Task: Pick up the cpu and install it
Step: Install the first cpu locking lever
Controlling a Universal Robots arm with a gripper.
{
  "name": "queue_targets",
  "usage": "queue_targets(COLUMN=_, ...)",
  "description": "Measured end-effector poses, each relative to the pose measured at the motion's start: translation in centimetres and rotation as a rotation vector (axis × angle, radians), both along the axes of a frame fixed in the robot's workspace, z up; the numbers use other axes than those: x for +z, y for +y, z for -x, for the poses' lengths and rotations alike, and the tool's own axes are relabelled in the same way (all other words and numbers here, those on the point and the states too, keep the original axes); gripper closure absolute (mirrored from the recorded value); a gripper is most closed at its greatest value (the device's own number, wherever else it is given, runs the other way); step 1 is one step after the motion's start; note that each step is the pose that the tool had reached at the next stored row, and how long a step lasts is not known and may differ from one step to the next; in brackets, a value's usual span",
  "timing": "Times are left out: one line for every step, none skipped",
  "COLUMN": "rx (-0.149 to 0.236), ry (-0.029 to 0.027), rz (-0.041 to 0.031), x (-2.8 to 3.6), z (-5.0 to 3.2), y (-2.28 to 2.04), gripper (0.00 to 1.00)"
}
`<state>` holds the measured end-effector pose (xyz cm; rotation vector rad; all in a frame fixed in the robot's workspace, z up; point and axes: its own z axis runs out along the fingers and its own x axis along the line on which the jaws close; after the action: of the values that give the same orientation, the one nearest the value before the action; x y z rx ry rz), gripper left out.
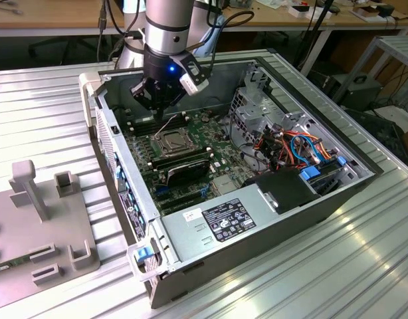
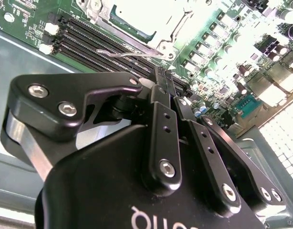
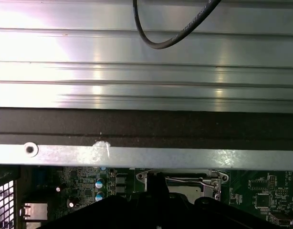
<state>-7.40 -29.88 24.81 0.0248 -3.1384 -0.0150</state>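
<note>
My gripper [image 1: 156,103] hangs inside the open computer case [image 1: 134,219], just above the motherboard [image 1: 210,166] and a little beyond the metal-framed socket [image 1: 171,141]. In the second wrist view its black fingers [image 2: 158,90] are pressed together with nothing between them, so the gripper [image 2: 164,78] is shut. A pale grey square, seemingly the cpu [image 2: 137,16], lies flat inside the socket frame [image 2: 172,36]; in the first wrist view the cpu [image 3: 187,189] shows as a pale patch. The thin socket lever [image 2: 120,52] sticks out free beside the frame.
Long black memory slots [image 1: 181,163] lie in front of the socket. A power supply [image 1: 224,219] fills the near end of the case, and coloured cables [image 1: 290,143] crowd the exterior view's right. A grey fixture [image 1: 38,226] sits on the table at the exterior view's left.
</note>
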Motion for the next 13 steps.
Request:
queue_targets(rx=0.000, ry=-0.0002, rz=-0.0105, x=0.00, z=0.00, y=0.00, gripper=0.89)
queue_targets(rx=0.000, ry=-0.0002, rz=-0.0206, x=0.00, z=0.01, y=0.00, gripper=0.89)
queue_targets(rx=0.000, ry=-0.0002, rz=-0.0325, x=0.00, z=0.01, y=0.00, gripper=0.89)
queue_targets(rx=0.000, ry=-0.0002, rz=-0.0438, x=0.00, z=0.01, y=0.00, gripper=0.89)
queue_targets(rx=0.000, ry=-0.0002, rz=-0.0549, x=0.00, z=0.01, y=0.00, gripper=0.89)
queue_targets(rx=0.000, ry=-0.0002, rz=-0.0666, x=0.00, z=0.01, y=-0.01, gripper=0.89)
queue_targets(rx=0.000, ry=-0.0002, rz=-0.0920, x=0.00, z=0.01, y=-0.03, gripper=0.89)
queue_targets(rx=0.000, ry=-0.0002, rz=-0.1143, x=0.00, z=0.00, y=-0.09, gripper=0.89)
queue_targets(rx=0.000, ry=-0.0002, rz=-0.1205, x=0.00, z=-0.01, y=-0.15, gripper=0.89)
queue_targets(rx=0.000, ry=-0.0003, rz=-0.1226, x=0.00, z=-0.02, y=-0.22, gripper=0.89)
queue_targets(rx=0.000, ry=-0.0003, rz=-0.1231, x=0.00, z=-0.02, y=-0.31, gripper=0.89)
queue_targets(rx=0.000, ry=-0.0002, rz=-0.1233, x=0.00, z=-0.03, y=-0.41, gripper=0.89)
queue_targets(rx=0.000, ry=-0.0001, rz=-0.1234, x=0.00, z=-0.04, y=-0.53, gripper=0.89)
